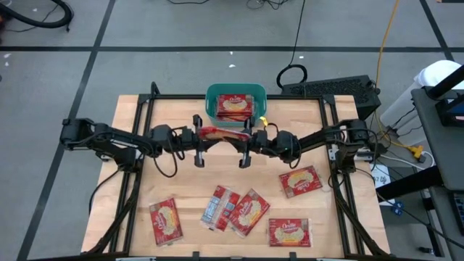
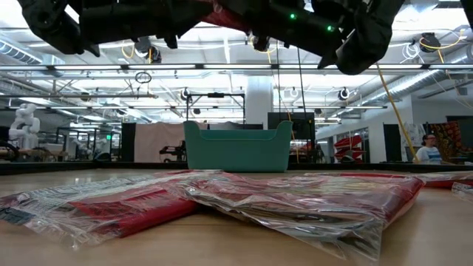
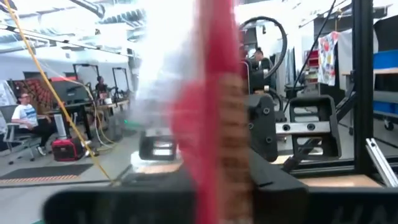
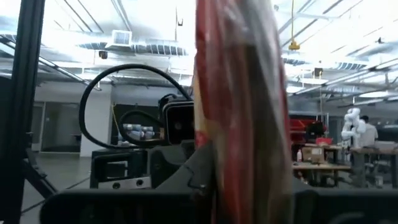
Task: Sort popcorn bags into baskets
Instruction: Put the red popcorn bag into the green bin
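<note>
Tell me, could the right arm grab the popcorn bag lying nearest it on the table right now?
Probably not yet: the right gripper and left gripper both hold a raised popcorn bag near the teal basket. The table bag itself lies uncovered.

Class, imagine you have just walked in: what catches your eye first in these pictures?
The two arms meet mid-table, the left gripper and right gripper both at one red popcorn bag held in the air, just in front of the teal basket. That basket already holds bags, and five more bags lie on the table's near half.
</note>
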Controlling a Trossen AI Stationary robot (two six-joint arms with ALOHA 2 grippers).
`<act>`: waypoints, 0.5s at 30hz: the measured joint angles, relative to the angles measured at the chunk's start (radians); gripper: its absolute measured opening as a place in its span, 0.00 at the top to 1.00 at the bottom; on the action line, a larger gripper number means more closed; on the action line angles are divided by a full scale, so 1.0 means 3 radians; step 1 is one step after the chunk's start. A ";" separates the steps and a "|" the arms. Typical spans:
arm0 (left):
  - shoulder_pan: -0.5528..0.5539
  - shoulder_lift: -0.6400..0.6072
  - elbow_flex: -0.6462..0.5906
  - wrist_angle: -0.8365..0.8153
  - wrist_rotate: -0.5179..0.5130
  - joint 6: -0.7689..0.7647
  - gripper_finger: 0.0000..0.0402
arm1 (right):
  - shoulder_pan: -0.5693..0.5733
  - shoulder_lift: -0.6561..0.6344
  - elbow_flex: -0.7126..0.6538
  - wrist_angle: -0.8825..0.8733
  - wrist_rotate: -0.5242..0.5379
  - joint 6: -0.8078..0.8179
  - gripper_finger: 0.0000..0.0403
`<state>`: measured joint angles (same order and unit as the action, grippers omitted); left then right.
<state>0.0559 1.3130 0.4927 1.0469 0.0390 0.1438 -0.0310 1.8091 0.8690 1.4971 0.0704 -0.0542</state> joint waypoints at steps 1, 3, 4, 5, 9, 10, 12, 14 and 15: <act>0.0017 -0.0002 0.0000 -0.0021 0.0020 -0.0016 0.95 | 0.0000 -0.0022 -0.0001 -0.0069 0.0013 0.0017 0.90; 0.0043 -0.0015 0.0001 -0.0104 0.0038 -0.0059 0.95 | 0.0000 -0.0104 -0.0013 -0.0291 0.0032 0.0065 0.86; 0.0055 -0.0042 0.0001 -0.0191 0.0038 -0.0067 0.94 | 0.0000 -0.0157 -0.0034 -0.0433 0.0076 0.0091 0.85; 0.0068 -0.0072 0.0001 -0.0292 0.0036 -0.0060 0.93 | 0.0000 -0.0225 -0.0062 -0.0606 0.0159 0.0116 0.83; 0.0172 -0.0369 -0.0001 -0.0898 -0.0007 0.0046 0.94 | 0.0024 -0.0648 -0.0201 -0.1569 0.0567 0.0288 0.74; 0.0212 -0.0472 -0.0001 -0.1092 -0.0015 0.0086 0.95 | 0.0035 -0.0777 -0.0219 -0.1886 0.0686 0.0329 0.72; 0.0307 -0.0670 0.0001 -0.1526 -0.0025 0.0151 0.96 | 0.0077 -0.1035 -0.0210 -0.2634 0.1035 0.0451 0.68; 0.0414 -0.0853 0.0000 -0.1991 -0.0020 0.0134 0.96 | 0.0090 -0.1267 -0.0183 -0.3315 0.1260 0.0695 0.64; 0.0464 -0.0928 0.0000 -0.2187 -0.0020 0.0121 0.96 | 0.0075 -0.1366 -0.0164 -0.3583 0.1269 0.0792 0.62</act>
<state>0.1952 1.0346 0.4927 0.3906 0.0330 0.1800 -0.0085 1.3994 0.8200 0.4222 0.4512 0.1834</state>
